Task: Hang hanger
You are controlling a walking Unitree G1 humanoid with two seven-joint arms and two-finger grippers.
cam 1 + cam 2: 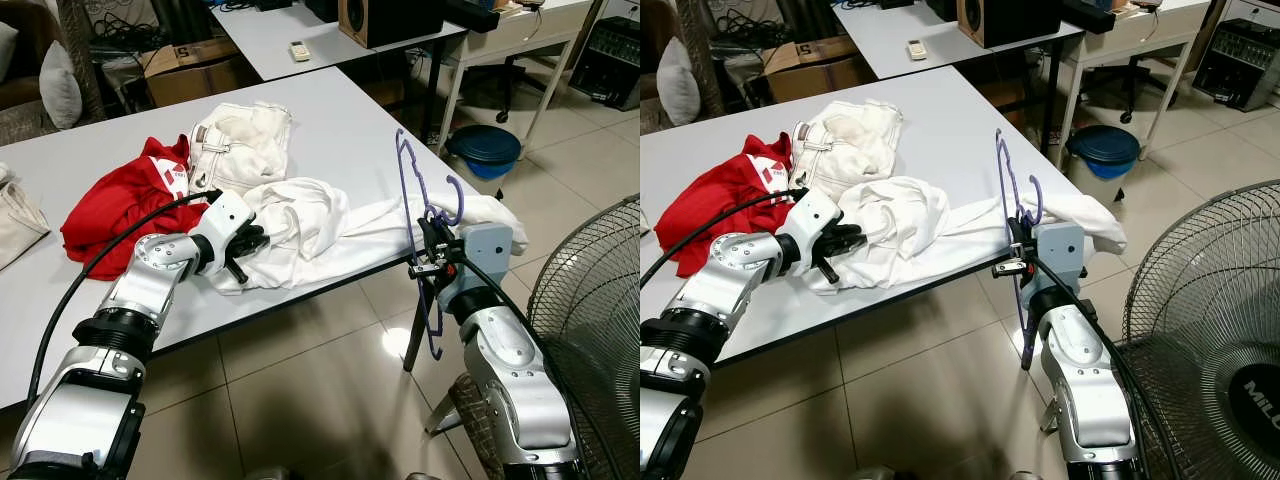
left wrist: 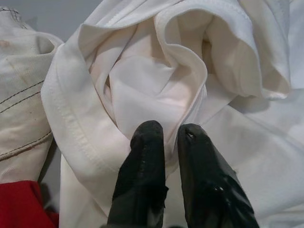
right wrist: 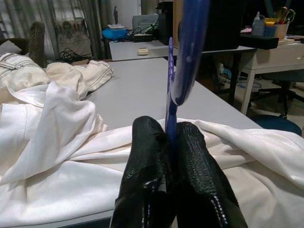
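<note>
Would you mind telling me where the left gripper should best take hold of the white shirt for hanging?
Probably at the rolled, stitched hem fold of the white shirt, approached from the table's near edge. That doubled edge stands up off the grey table, and the left gripper is already open in front of the cloth just below it, while the right gripper holds the purple hanger upright.

Both my arms: silver, rounded metal shells, black rings at the joints. A thick black cable loops along each. My left hand [image 1: 243,247] and right hand [image 1: 428,247]: two long, glossy black fingers [image 2: 142,180] apiece.
</note>
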